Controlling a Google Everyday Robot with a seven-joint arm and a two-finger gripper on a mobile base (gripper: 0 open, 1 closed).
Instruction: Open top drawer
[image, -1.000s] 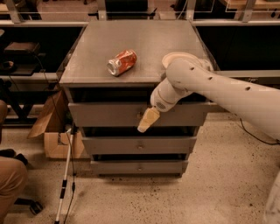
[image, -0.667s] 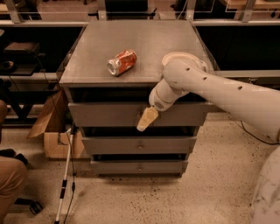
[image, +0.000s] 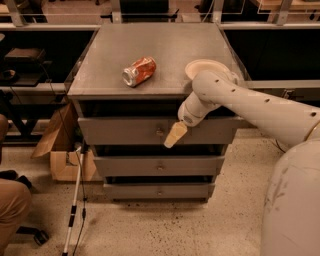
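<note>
The top drawer (image: 115, 131) is the widest grey front of three in a grey cabinet, with a small round knob (image: 159, 132) at its centre. Its front stands a little forward of the cabinet top, with a dark gap above it. My gripper (image: 172, 137), with tan tips, hangs from my white arm (image: 240, 100) just right of the knob, right in front of the drawer's front. I cannot tell whether it touches the knob. The two narrower drawers (image: 157, 166) below are shut.
A crushed red can (image: 139, 71) lies on the cabinet top (image: 150, 50), and a white plate (image: 205, 67) sits at its right edge, partly behind my arm. An open cardboard box (image: 62, 150) and a white stick (image: 74, 200) stand left of the cabinet. A person's knee (image: 10, 205) is at the far left.
The gripper has shifted slightly right and stays by the top drawer's knob. The drawer front looks unchanged.
</note>
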